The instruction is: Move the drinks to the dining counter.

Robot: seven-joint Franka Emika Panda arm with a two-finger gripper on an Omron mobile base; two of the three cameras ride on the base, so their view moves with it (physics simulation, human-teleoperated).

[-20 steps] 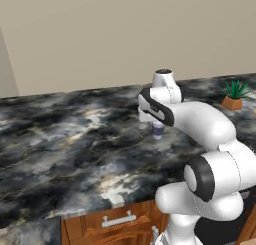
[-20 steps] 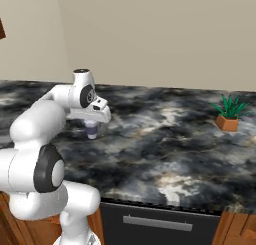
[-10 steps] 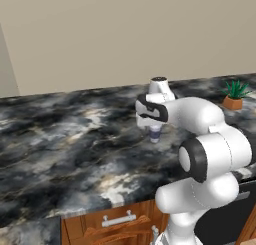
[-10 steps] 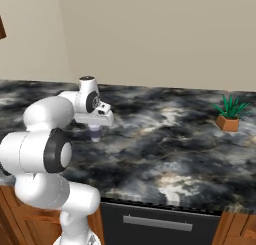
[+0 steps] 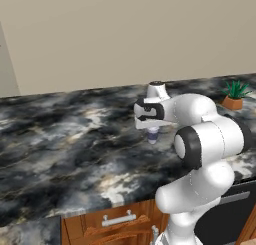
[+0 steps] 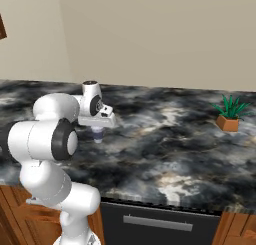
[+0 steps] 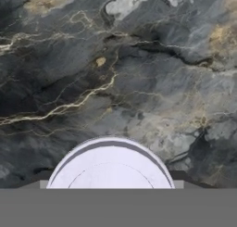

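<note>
We see the pincer [image 5: 153,129] grasping the cup [image 5: 153,135] upright at the frame's bottom centre, directly above the tabletop [image 5: 75,149].

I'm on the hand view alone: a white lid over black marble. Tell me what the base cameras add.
Observer: The lid tops a purple-blue cup hanging under the claw, above the dining counter.
Operator: State whether it touches the counter.
Observer: I cannot tell; its base looks close to the marble.
Operator: Name anything else on that counter.
Observer: A small potted plant stands far off toward the arm's right, near the wall.
</note>
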